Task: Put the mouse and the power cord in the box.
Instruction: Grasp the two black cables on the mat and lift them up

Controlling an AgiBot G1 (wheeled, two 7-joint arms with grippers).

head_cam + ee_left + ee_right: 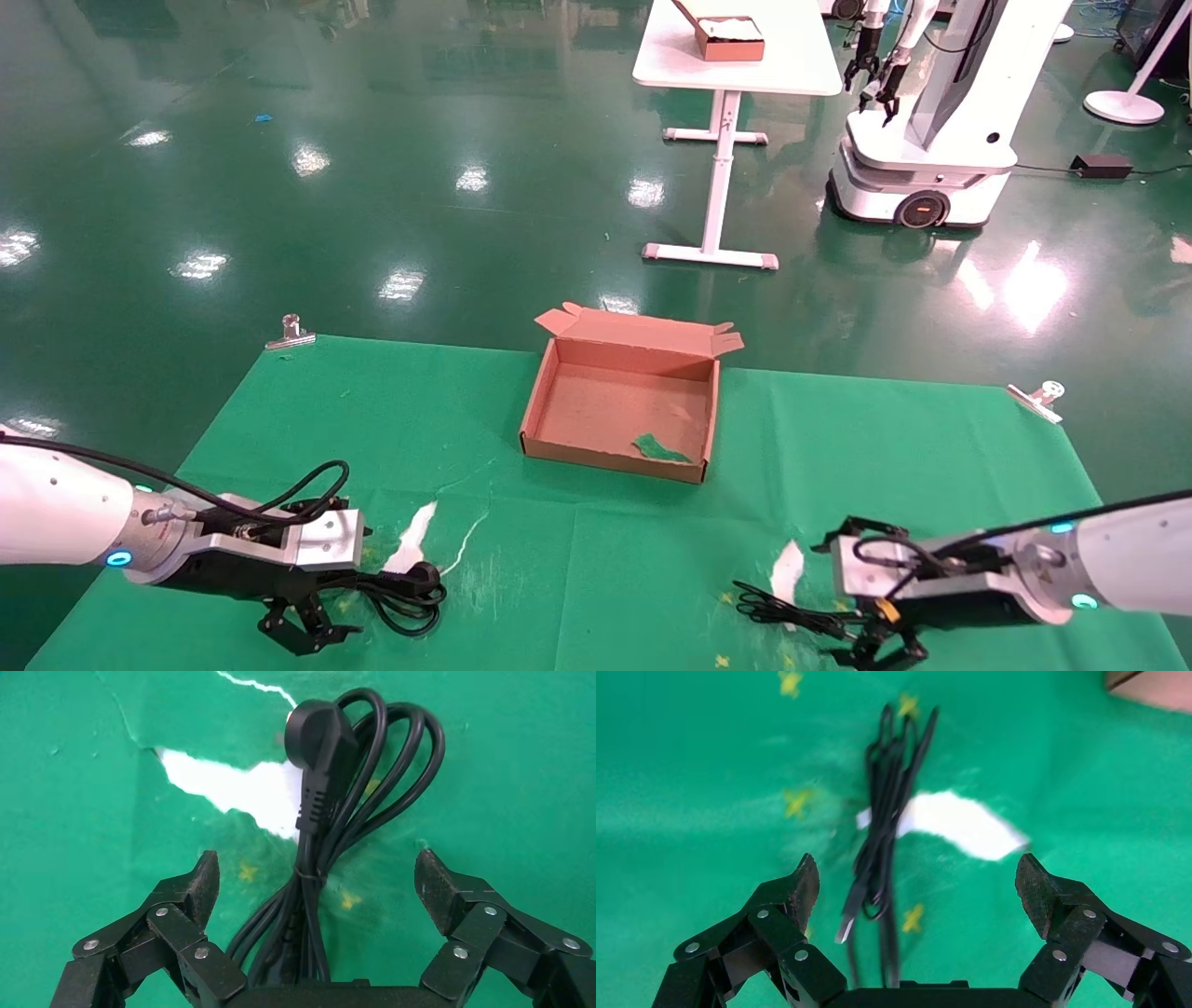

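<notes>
While bundled by a thin tie near the cloth's front-left edge, power cord (330,811) looks rubbery, springy; best pinched at the tie. Left gripper (316,881) spread wide astride it. Right gripper (916,885) wide over thin wire (884,818), probably the mouse's. Box (622,410) behind, holding only a green scrap.

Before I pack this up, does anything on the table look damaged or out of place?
Yes. The green cloth is torn, with white showing by the power cord and near the right gripper. A loose green scrap lies inside the box.
</notes>
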